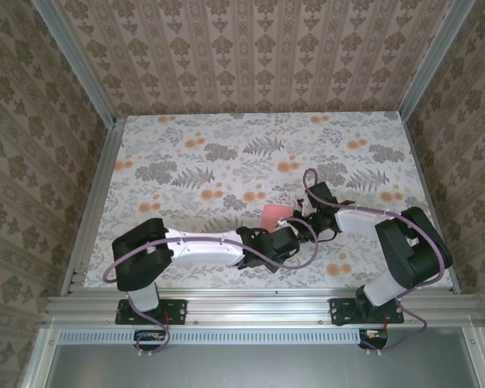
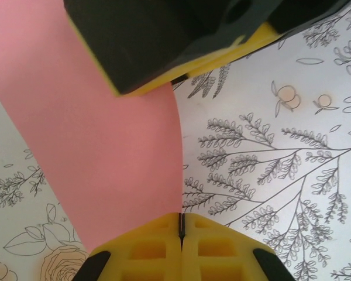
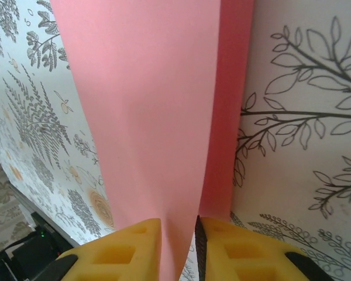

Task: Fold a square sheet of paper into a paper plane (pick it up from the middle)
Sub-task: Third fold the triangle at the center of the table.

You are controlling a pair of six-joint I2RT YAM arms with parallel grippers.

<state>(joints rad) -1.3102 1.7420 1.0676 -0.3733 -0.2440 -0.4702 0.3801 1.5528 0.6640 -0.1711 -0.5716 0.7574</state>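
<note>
The square sheet of paper point(image 1: 273, 214) is salmon pink and lies near the table's middle, just ahead of both grippers. In the left wrist view the paper point(image 2: 105, 152) rises to the left, and my left gripper point(image 2: 181, 219) is shut on its near edge. My right gripper point(image 2: 187, 73) comes in over the paper from the top of that view. Seen from the right wrist, the paper point(image 3: 146, 117) is bent into a fold that runs down between the yellow fingers of my right gripper point(image 3: 178, 225). Those fingers stand slightly apart, with tablecloth showing beside the fold. From above, my left gripper point(image 1: 297, 233) and right gripper point(image 1: 309, 220) meet at the paper's right corner.
The table point(image 1: 186, 162) carries a floral cloth in grey and orange. Metal rails point(image 1: 93, 202) and patterned walls close it in on three sides. Both arms cross the near part of the table.
</note>
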